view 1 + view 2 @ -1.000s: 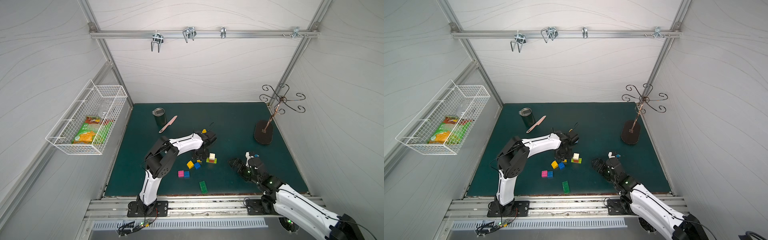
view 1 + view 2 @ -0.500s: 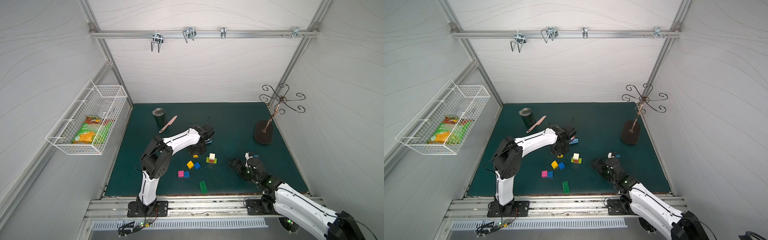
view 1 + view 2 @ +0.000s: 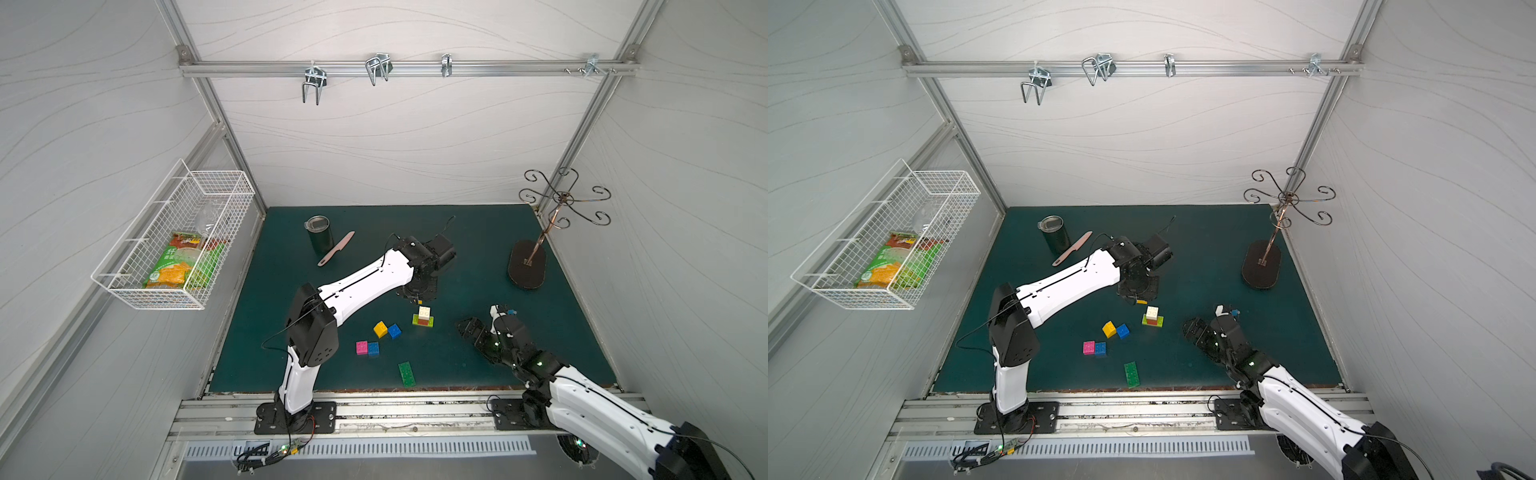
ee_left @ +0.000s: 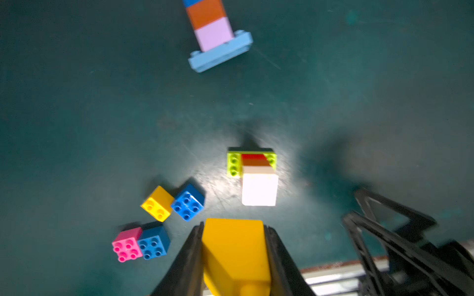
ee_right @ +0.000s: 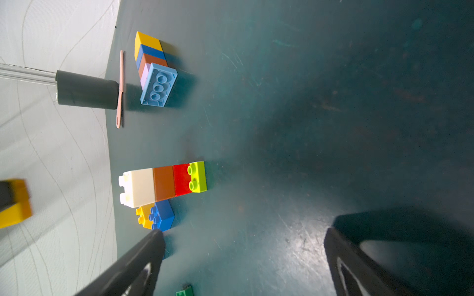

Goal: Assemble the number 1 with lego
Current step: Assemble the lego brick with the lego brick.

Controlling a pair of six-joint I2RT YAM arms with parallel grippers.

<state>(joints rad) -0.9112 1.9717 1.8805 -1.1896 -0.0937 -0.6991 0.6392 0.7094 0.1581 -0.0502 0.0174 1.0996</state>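
Observation:
My left gripper (image 4: pixel 233 226) is shut on a yellow lego brick (image 4: pixel 234 251). It hangs just behind an upright stack (image 3: pixel 424 316) of lime, red, orange and white lego, also seen in the left wrist view (image 4: pixel 259 184). A second stack (image 5: pixel 154 69) with a light blue base lies on its side near the cup. The left arm hides it in both top views. Loose yellow (image 3: pixel 380 328), blue (image 3: pixel 395 331), pink (image 3: pixel 362 347) and green (image 3: pixel 406 374) bricks lie in front. My right gripper (image 5: pixel 243 235) stands open over bare mat, right of the bricks.
A dark cup (image 3: pixel 320 235) and a pink knife (image 3: pixel 336 248) sit at the back left. A hook stand (image 3: pixel 527 270) stands at the back right. A wire basket (image 3: pixel 174 241) hangs on the left wall. The mat ends at the front rail.
My left gripper has carried the yellow brick to the right, close to the white-topped stack. The right arm has hardly moved.

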